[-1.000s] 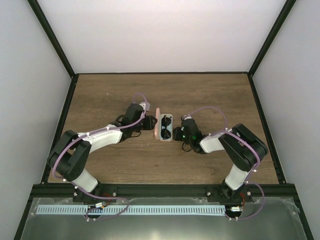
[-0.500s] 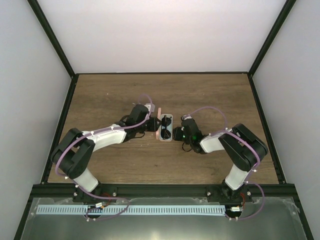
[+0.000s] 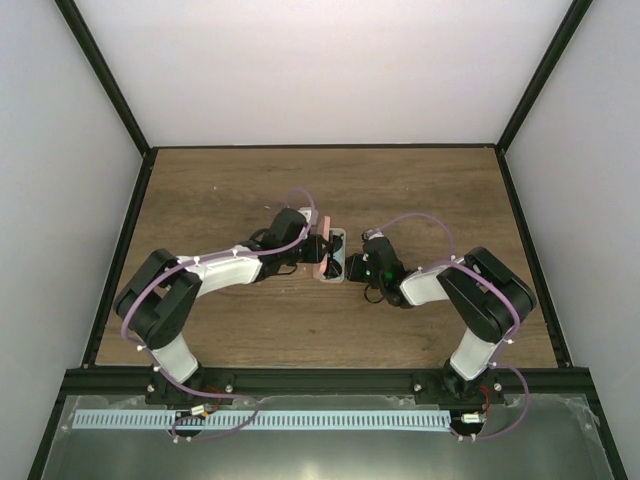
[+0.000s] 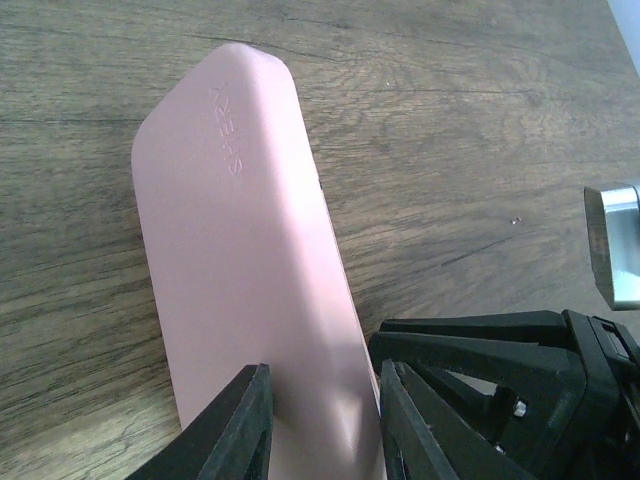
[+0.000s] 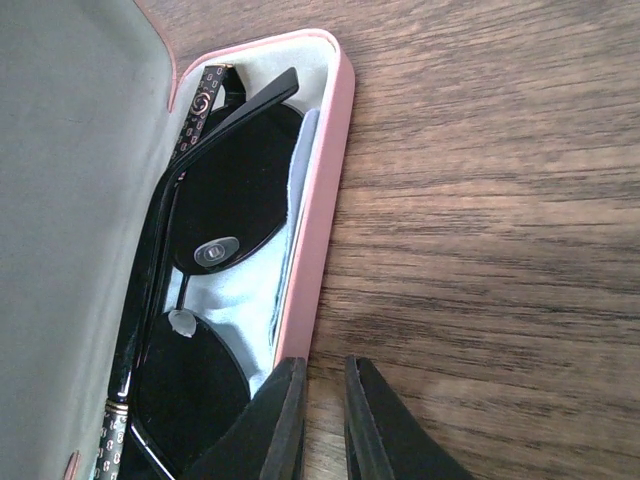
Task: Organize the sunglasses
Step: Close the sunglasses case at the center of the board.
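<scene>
Sunglasses (image 5: 213,253) lie folded inside the open pink case (image 5: 315,230), on top of a light blue cloth (image 5: 235,320). In the top view the case sits mid-table (image 5: 500,200) between the two arms, and its long axis runs 12 to 6. The glasses lie along the same line.

The left gripper (image 4: 325,400) comes in from 9 o'clock. Its fingers are a narrow gap apart, straddling the near edge of the raised lid (image 4: 240,260), with pink showing between them, so it reads as a pinch on the lid.

The right gripper (image 5: 325,385) is at 3 o'clock, with its tips almost together at the base's outer wall. Wood shows in the slit, so I cannot tell if it clamps the wall or only braces it.

Key relation: the hinge looks to be on the 9 o'clock long side. The glasses sit just toward 3 from the lid, under its grey lining.

Closing likely means swinging the lid toward 3, over the lenses. The left arm has the lid, so that move is its job, and the right probably only steadies the base.

One temple tip sits high near the 12 end and might catch.
</scene>
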`<state>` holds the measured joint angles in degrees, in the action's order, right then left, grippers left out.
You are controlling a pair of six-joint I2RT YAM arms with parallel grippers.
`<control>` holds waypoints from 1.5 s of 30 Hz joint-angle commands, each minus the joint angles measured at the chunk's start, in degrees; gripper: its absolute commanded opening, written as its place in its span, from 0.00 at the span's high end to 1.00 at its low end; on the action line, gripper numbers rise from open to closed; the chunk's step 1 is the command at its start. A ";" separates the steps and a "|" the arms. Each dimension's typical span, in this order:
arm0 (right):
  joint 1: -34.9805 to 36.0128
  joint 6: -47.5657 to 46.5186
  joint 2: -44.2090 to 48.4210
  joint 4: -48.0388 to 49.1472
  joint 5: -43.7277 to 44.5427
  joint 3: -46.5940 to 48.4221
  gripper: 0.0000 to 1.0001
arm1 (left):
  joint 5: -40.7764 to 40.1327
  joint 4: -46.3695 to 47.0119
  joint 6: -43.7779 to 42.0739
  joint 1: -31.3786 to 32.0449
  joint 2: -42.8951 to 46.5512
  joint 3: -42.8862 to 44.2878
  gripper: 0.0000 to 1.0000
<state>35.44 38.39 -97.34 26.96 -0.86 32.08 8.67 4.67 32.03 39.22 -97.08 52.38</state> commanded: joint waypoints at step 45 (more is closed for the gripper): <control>-0.15 -0.94 1.82 2.35 -1.27 -2.17 0.87 | 0.42 -0.66 1.01 4.12 -4.80 4.24 0.57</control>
<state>35.33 38.33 -97.01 29.06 -1.85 30.50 9.21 4.23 32.80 43.05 -101.27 55.72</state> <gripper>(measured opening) 0.127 0.429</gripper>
